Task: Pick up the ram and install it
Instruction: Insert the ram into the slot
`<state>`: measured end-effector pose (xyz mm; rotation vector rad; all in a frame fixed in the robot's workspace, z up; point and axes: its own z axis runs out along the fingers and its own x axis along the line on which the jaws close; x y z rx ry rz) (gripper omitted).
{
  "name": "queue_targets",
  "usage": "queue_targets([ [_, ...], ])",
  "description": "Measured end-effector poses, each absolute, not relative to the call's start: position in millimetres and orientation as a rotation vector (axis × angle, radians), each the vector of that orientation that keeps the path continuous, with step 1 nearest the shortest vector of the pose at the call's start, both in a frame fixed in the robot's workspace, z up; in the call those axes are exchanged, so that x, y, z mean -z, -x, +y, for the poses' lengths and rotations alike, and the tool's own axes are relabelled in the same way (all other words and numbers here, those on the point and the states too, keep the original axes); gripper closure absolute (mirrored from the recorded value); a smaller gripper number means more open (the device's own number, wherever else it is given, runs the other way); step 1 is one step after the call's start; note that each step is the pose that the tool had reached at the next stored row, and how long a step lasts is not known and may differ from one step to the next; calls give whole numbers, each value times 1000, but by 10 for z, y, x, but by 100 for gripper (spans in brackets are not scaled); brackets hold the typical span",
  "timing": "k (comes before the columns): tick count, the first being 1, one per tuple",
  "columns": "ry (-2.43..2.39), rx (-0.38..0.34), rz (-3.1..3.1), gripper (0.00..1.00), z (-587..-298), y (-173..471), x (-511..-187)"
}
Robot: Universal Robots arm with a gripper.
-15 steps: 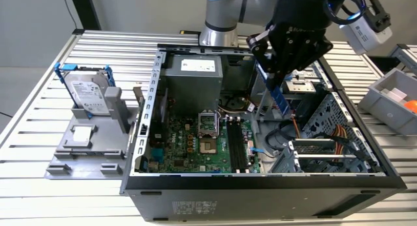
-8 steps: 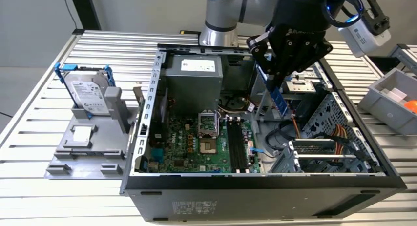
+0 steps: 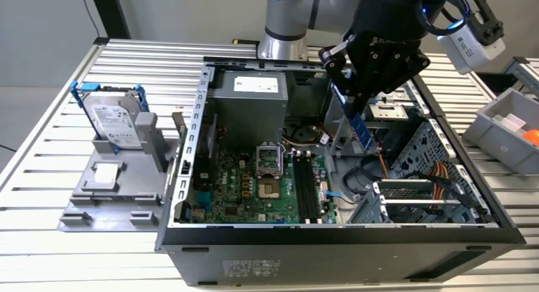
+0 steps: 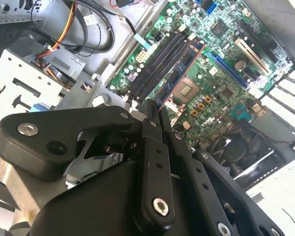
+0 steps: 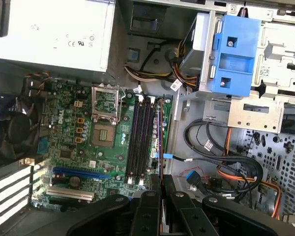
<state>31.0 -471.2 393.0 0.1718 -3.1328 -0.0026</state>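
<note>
While the slatted table [image 3: 50,140] bears the open case [image 3: 337,241], the end effector [image 3: 360,106] clamps the ram [image 3: 362,131].

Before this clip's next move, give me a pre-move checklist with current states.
1. Ram held in gripper: ok, blue stick hangs upright below the fingers.
2. Ram above the open computer case, not yet seated: ok.
3. Memory slots on motherboard empty: ok, all look vacant.
4. Ram edge parallel to the slots: ok in the first wrist view.
5. Slot latches open: cannot tell.
6. Orange cables away from slots: ok.
</note>
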Motion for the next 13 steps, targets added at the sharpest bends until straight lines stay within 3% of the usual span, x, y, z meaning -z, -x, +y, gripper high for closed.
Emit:
queue_targets([
  [13,-66,3,-3137,100,-4712,-303,-3824],
])
